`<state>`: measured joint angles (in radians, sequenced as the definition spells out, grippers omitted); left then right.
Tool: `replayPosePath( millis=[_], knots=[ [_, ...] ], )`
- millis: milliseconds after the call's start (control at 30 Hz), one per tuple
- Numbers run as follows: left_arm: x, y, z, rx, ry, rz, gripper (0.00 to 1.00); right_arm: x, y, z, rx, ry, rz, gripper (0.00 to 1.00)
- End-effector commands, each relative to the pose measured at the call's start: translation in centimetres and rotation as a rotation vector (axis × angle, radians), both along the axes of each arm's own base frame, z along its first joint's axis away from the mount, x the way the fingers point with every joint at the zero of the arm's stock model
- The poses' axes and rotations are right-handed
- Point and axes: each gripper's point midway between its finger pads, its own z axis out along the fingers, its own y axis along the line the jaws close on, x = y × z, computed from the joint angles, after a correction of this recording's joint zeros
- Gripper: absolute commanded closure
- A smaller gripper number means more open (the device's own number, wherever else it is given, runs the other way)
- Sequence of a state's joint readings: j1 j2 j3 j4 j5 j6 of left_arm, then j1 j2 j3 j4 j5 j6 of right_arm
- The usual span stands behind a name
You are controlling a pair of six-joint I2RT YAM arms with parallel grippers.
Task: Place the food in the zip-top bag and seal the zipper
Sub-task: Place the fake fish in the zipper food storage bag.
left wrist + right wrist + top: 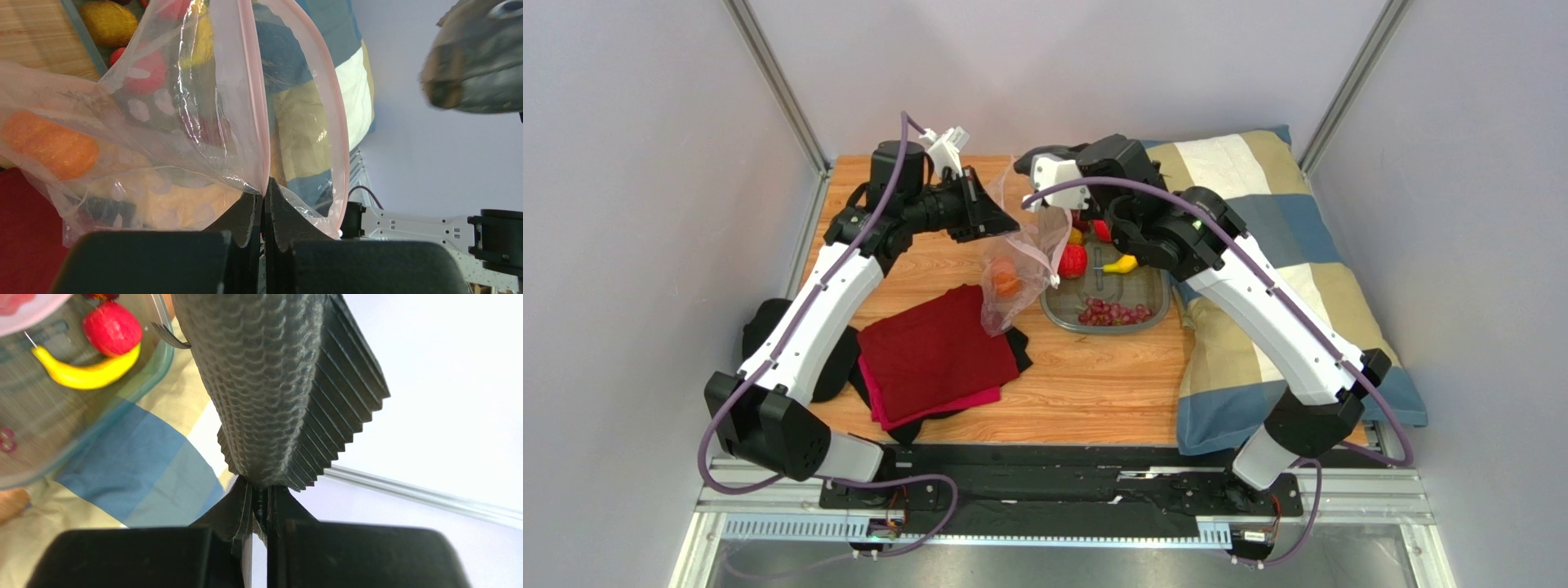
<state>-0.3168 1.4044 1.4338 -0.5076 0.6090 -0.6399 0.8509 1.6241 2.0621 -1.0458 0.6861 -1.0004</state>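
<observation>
The zip-top bag [1028, 260] hangs open over the table, held up by my left gripper [1010, 226]. In the left wrist view the left gripper [265, 196] is shut on the bag's [184, 116] mouth edge, where the pink zipper [260, 92] loops open. An orange pumpkin [49, 146] lies inside the bag [1008, 281]. My right gripper [264, 499] is shut on the tail of the grey fish [264, 386] and holds it high beside the bag's mouth [1036, 163]. A banana [86, 370] and a red apple [112, 329] lie in the clear tub [1149, 312], with purple grapes [1114, 314].
A red cloth [934, 349] lies on dark cloths at the front left of the wooden table [1100, 392]. A checked pillow [1271, 233] fills the right side, against the tub. Grey walls and metal posts close in the back.
</observation>
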Motion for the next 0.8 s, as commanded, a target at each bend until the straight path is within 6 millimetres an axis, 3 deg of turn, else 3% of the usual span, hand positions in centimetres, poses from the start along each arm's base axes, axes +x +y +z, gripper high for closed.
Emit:
replayPosePath(
  millis=[0,267,400,500,533,600,767],
  knots=[
    [0.0,-0.4,2.1,-0.005,-0.071,0.001,1.0,-0.5,-0.4,1.2,-0.145,-0.048,0.0,1.0],
    [-0.2,-0.8,2.4,-0.013,-0.083,-0.005,1.0,-0.6,-0.4,-3.2,-0.373,0.079,-0.007,1.0],
    [-0.3,-1.1,2.2,-0.009,-0.088,-0.015,1.0,-0.2,0.2,-3.0,-0.39,0.069,-0.012,0.95],
    [-0.6,-1.4,2.0,-0.014,-0.083,-0.03,1.0,0.0,0.9,-2.6,-0.413,0.041,-0.006,0.77],
    [-0.6,-1.5,2.0,-0.019,-0.081,-0.03,1.0,0.0,1.2,-2.4,-0.432,0.033,0.001,0.62],
    [-0.7,-1.7,2.0,-0.029,-0.074,-0.04,1.0,0.1,1.8,-2.3,-0.428,0.016,0.015,0.5],
    [-1.3,-2.3,3.0,-0.103,-0.084,-0.086,1.0,0.1,4.1,-0.5,-0.322,-0.057,0.065,0.41]
  ],
)
